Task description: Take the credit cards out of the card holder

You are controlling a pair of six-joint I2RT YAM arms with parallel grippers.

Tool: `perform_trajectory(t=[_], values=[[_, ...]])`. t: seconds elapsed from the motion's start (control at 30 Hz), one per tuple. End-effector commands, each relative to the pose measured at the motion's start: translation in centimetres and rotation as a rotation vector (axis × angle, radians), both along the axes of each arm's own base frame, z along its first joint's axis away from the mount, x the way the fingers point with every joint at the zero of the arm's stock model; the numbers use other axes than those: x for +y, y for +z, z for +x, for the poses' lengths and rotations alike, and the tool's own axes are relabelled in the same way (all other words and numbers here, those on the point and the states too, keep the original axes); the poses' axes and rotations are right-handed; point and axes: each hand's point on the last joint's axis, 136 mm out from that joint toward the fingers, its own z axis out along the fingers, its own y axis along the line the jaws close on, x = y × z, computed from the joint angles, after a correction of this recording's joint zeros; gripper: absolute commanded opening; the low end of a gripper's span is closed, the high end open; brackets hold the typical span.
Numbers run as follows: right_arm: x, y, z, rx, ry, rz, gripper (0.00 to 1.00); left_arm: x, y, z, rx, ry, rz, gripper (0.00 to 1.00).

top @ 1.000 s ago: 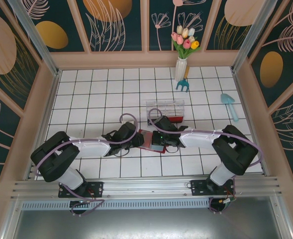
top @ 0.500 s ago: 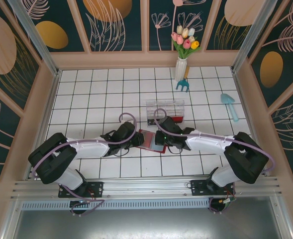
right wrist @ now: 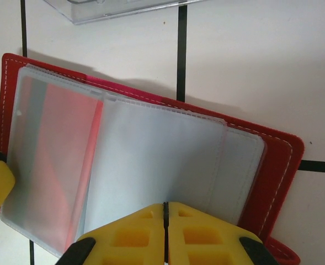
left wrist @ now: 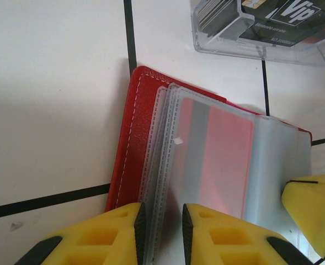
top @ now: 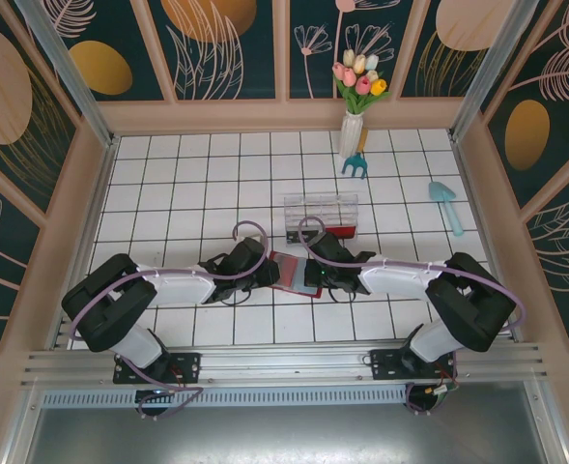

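The card holder (top: pixel 286 271) lies open on the tiles between my two grippers, red cover down and clear sleeves up. A red and grey credit card (left wrist: pixel 217 154) shows through one sleeve, and the same card (right wrist: pixel 57 149) appears in the right wrist view. My left gripper (left wrist: pixel 163 212) is at the holder's left edge, its pads open around the upturned edges of several sleeves (left wrist: pixel 156 165). My right gripper (right wrist: pixel 165 205) is shut, tips at the near edge of a clear sleeve (right wrist: pixel 151 154). Whether that sleeve is pinched I cannot make out.
A clear plastic compartment box (top: pixel 321 215) with cards inside stands just behind the holder. Further back are a white vase of tulips (top: pixel 352 130), a blue hand fork (top: pixel 355 166) and a blue trowel (top: pixel 445 203). Wooden walls ring the tiled floor.
The right arm's elbow swung out to the right and settled lower, its gripper staying at the holder. The left arm and the holder have hardly moved.
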Motion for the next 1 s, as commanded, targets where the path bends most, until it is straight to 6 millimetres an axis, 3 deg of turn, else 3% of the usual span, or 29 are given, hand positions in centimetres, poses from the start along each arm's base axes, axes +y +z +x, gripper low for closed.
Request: perform_trajectory(t=[0.0, 0.4, 0.97], values=[[-0.7, -0.8, -0.1, 0.019, -0.024, -0.027, 0.08, -1.1, 0.9, 0.0, -0.014, -0.044, -0.043, 0.27], [-0.8, -1.4, 0.0, 0.027, -0.03, -0.033, 0.09, -2.7, 4.7, -0.5, -0.074, -0.107, -0.189, 0.26], [-1.1, -1.0, 0.1, 0.02, -0.043, -0.021, 0.13, -5.0, 5.0, -1.5, -0.052, -0.194, -0.281, 0.3]])
